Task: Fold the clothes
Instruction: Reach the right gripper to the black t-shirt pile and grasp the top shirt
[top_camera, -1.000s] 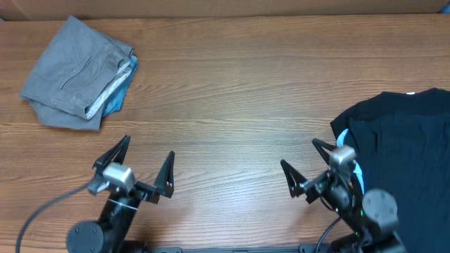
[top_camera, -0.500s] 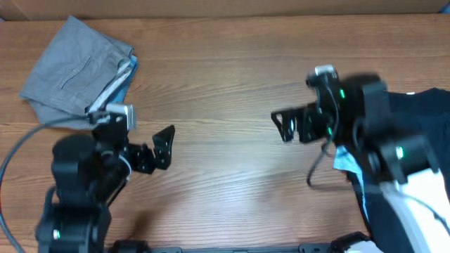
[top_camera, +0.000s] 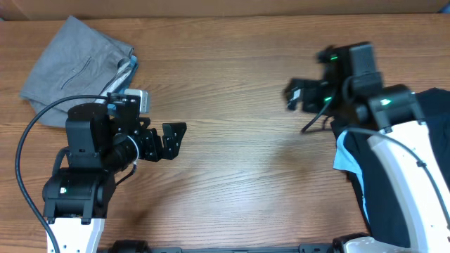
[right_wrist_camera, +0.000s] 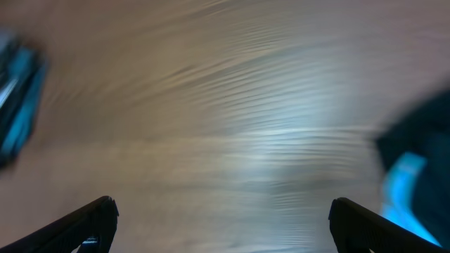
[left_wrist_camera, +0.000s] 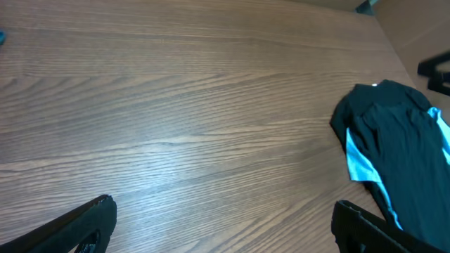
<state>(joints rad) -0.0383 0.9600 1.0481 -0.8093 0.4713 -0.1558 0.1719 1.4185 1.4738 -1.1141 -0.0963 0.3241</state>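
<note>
From where I stand, nothing is in hand yet. The left fingers (top_camera: pixel 169 137) stand spread wide over bare bench (top_camera: pixel 232 176) at the left centre of the overhead frame, holding nothing, and the left wrist view shows both tips far apart at the bottom corners. The right fingers (top_camera: pixel 294 95) are spread wide and empty too, up at the right of centre. The right wrist view is smeared, so it gives little detail. The dark T-shirt (top_camera: pixel 439 161) lies in a rumpled heap at the right edge, partly under the right arm (top_camera: pixel 394 140), with a light-blue panel at its left edge. A grey garment (top_camera: pixel 74 70) sits folded in the upper left corner. Folding of the dark shirt looks not yet begun. The main risk, I think, is a pinch at that near edge catching the shirt's lower layer along with the upper one, so both lift together. The right arm also hangs over the heap and could drag it off the bench. Wide fingers coming down flat might merely bunch the cloth rather than grip it.
</note>
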